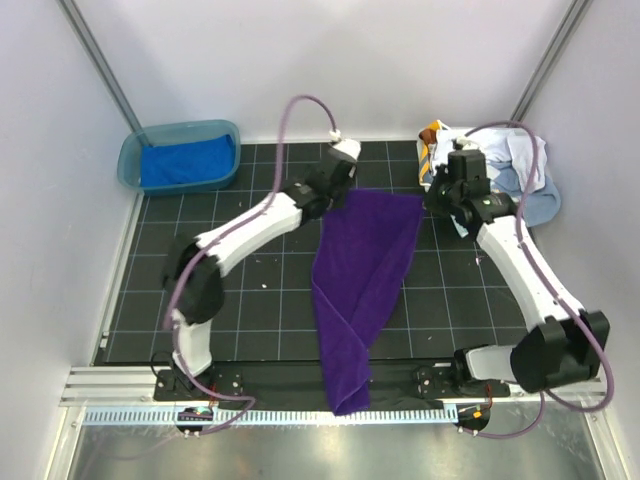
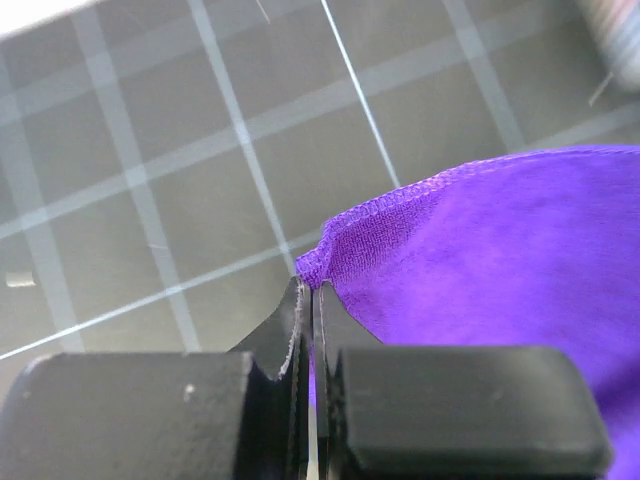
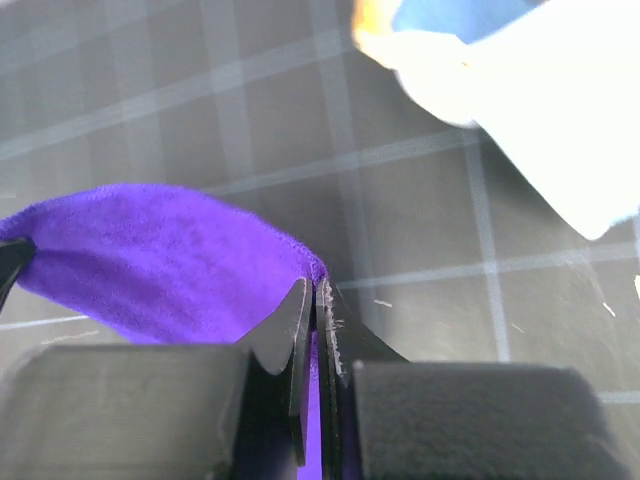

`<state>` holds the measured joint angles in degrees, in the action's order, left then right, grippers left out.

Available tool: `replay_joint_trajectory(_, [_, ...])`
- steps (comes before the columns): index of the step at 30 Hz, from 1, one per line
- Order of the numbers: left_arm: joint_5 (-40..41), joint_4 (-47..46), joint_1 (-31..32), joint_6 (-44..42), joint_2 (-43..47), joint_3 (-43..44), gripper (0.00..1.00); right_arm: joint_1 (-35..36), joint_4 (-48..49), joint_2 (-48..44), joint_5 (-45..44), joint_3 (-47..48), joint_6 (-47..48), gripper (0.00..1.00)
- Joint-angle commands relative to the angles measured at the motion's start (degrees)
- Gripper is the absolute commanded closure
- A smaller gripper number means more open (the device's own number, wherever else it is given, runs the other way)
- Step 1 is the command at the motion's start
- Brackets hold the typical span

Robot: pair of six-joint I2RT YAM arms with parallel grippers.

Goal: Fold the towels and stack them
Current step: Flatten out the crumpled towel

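A deep purple towel (image 1: 362,270) hangs stretched between my two grippers and trails down the mat to the near edge. My left gripper (image 1: 336,192) is shut on its far left corner, seen pinched in the left wrist view (image 2: 313,287) with the purple cloth (image 2: 500,250) spreading right. My right gripper (image 1: 432,198) is shut on the far right corner, seen in the right wrist view (image 3: 318,292) with the cloth (image 3: 160,260) spreading left. A royal blue towel (image 1: 185,163) lies in the teal tub (image 1: 128,165). White, light blue and orange-brown towels (image 1: 525,170) are piled at the far right.
The black gridded mat (image 1: 240,290) covers the table. The teal tub stands at the far left corner. The towel pile also shows blurred in the right wrist view (image 3: 540,110). White walls close in both sides and the back. A metal rail (image 1: 300,412) runs along the near edge.
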<state>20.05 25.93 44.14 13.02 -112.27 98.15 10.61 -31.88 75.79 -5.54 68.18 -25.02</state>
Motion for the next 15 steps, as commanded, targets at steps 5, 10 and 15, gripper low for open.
replay_joint_trajectory(5, [10.0,5.1,3.4,2.0,26.7,-4.0,1.0,2.5,-2.7,-10.7,13.2,13.9,0.7,0.99])
replay_joint_trajectory(10, [8.6,9.5,10.1,-2.6,38.4,-2.0,1.0,3.7,-5.1,-14.2,20.0,24.1,-0.6,0.99])
replay_joint_trajectory(15, [3.7,13.1,14.5,-3.7,47.6,4.0,1.0,3.6,-9.6,-14.4,24.9,36.4,-1.4,0.99])
